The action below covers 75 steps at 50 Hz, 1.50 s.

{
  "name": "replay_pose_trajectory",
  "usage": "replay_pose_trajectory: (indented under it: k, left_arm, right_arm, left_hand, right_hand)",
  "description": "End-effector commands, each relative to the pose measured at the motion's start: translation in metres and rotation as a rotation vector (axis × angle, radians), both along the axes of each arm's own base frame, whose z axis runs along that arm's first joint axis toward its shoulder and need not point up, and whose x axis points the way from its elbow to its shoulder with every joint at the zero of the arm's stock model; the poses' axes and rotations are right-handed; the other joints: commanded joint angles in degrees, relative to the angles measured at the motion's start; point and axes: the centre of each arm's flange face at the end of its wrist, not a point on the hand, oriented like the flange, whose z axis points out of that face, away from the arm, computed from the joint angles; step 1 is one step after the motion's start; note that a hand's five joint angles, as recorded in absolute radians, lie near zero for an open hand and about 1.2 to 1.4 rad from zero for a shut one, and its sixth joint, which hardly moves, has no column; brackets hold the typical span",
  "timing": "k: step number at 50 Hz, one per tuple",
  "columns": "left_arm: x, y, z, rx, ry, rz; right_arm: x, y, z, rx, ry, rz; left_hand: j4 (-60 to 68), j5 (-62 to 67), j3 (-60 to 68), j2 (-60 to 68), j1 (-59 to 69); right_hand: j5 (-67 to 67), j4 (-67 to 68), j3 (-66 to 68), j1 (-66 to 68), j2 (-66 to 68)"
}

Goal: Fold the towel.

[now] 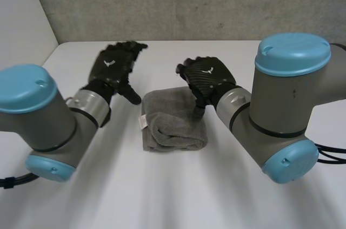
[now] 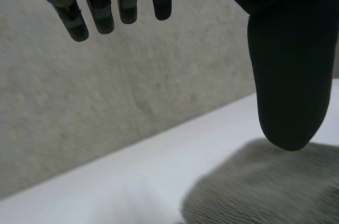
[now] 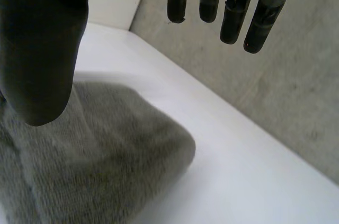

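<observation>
We see the left hand (image 1: pixel 114 66) over the table (image 1: pixel 162 196), fingers loose and wide, holding nothing, thumb pointing at the folded grey towel (image 1: pixel 173 126) just beside it. The right hand (image 1: pixel 208 76) is wide and empty too, its thumb over the towel's right edge. The towel lies between both hands.
</observation>
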Motion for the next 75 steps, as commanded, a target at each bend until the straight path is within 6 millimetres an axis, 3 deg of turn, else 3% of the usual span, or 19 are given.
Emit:
replay_pose_trajectory:
  k: [1,9,12,15,19,20,21,23,24,26,27,29,31,32,37,45,68,73,75]
  left_arm:
    - [-0.015,0.006,-0.035,0.096,-0.043,-0.038]
    - [-0.02,0.003,-0.098,0.22,-0.123,-0.047]
    - [-0.02,0.002,-0.1,0.223,-0.124,-0.047]
    - [-0.02,0.002,-0.097,0.218,-0.121,-0.047]
    - [-0.02,0.002,-0.061,0.156,-0.082,-0.042]
    - [-0.019,0.002,-0.047,0.13,-0.069,-0.039]
    - [-0.019,0.002,-0.047,0.13,-0.069,-0.039]
    - [-0.016,0.004,-0.016,0.068,-0.036,-0.033]
    - [-0.016,0.004,-0.016,0.068,-0.036,-0.033]
    - [-0.01,0.009,0.017,0.014,-0.009,-0.015]
    - [-0.01,0.009,0.017,0.014,-0.008,-0.015]
    - [-0.006,0.01,0.032,-0.004,0.0,-0.003]
    - [0.004,0.016,0.066,-0.04,0.018,0.022]
    - [0.004,0.016,0.066,-0.04,0.018,0.022]
    - [0.035,0.016,0.117,-0.069,0.038,0.112]
    - [0.057,0.024,0.143,-0.068,0.037,0.167]
    - [0.062,0.022,0.148,-0.062,0.032,0.18]
    - [0.061,0.023,0.146,-0.059,0.027,0.177]
    - [0.061,0.023,0.146,-0.059,0.027,0.174]
  right_arm:
    - [-0.003,-0.019,-0.036,0.126,-0.019,-0.006]
    - [0.001,-0.026,-0.093,0.264,0.012,0.017]
    - [0.0,-0.029,-0.101,0.278,0.025,0.013]
    - [-0.003,-0.033,-0.092,0.262,0.012,0.003]
    - [-0.007,-0.036,-0.059,0.202,-0.031,-0.003]
    - [-0.01,-0.035,-0.037,0.154,-0.06,-0.004]
    - [-0.01,-0.035,-0.036,0.153,-0.06,-0.004]
    - [-0.015,-0.034,-0.001,0.078,-0.105,-0.017]
    - [-0.015,-0.034,-0.001,0.077,-0.105,-0.017]
    - [-0.025,-0.032,0.034,0.008,-0.15,-0.04]
    - [-0.025,-0.032,0.034,0.008,-0.15,-0.04]
    - [-0.036,-0.029,0.066,-0.066,-0.186,-0.098]
    - [-0.043,-0.028,0.079,-0.097,-0.199,-0.14]
    - [-0.043,-0.028,0.079,-0.098,-0.199,-0.141]
    - [-0.066,-0.02,0.11,-0.148,-0.202,-0.271]
    - [-0.08,-0.024,0.116,-0.137,-0.188,-0.329]
    - [-0.083,-0.027,0.117,-0.142,-0.184,-0.329]
    - [-0.075,-0.028,0.107,-0.122,-0.159,-0.278]
    - [-0.056,-0.029,0.082,-0.058,-0.134,-0.165]
  left_hand:
    - [2.07,0.45,2.03,2.07,2.0]
    - [2.74,1.12,2.7,2.75,2.68]
    - [2.91,1.28,2.87,2.91,2.84]
    - [2.91,1.29,2.87,2.91,2.85]
    - [2.91,1.29,2.87,2.91,2.85]
    - [2.91,1.29,2.87,2.91,2.85]
    - [2.91,1.29,2.87,2.91,2.85]
    - [2.74,1.12,2.71,2.75,2.68]
    - [2.74,1.12,2.7,2.75,2.68]
    - [2.74,1.12,2.7,2.75,2.68]
    - [2.74,1.12,2.7,2.75,2.68]
    - [2.57,0.95,2.54,2.58,2.51]
    - [2.24,0.61,2.2,2.24,2.17]
    - [2.24,0.61,2.2,2.24,2.17]
    - [2.57,0.95,2.53,2.58,2.51]
    - [2.74,1.12,2.7,2.75,2.68]
    - [1.9,0.28,1.86,1.9,1.84]
    - [1.4,-0.23,1.36,1.4,1.33]
    - [1.06,-0.56,1.02,1.07,1.0]
  right_hand:
    - [-3.45,-4.8,-4.04,-3.08,-3.89]
    - [-3.45,-4.8,-4.04,-3.08,-3.89]
    - [-3.45,-4.8,-4.04,-3.08,-3.89]
    - [-3.45,-4.8,-4.04,-3.08,-3.89]
    - [-3.45,-4.8,-4.04,-3.08,-3.89]
    - [-3.45,-4.8,-4.04,-3.08,-3.89]
    - [-3.45,-4.8,-4.04,-3.08,-3.89]
    - [-3.45,-4.8,-4.04,-3.08,-3.89]
    - [-3.45,-4.8,-4.04,-3.08,-3.89]
    - [-3.45,-4.8,-4.04,-3.08,-3.89]
    - [-3.45,-4.8,-4.04,-3.08,-3.89]
    - [-3.45,-4.8,-4.04,-3.08,-3.89]
    - [-3.45,-4.8,-4.04,-3.08,-3.89]
    - [-3.45,-4.8,-4.04,-3.08,-3.89]
    - [-3.45,-4.8,-4.04,-3.08,-3.89]
    - [-3.45,-4.8,-4.04,-3.08,-3.89]
    - [-3.45,-4.8,-4.04,-3.08,-3.89]
    - [-3.45,-4.8,-4.04,-3.08,-3.89]
    - [-3.45,-4.8,-4.04,-3.08,-3.89]
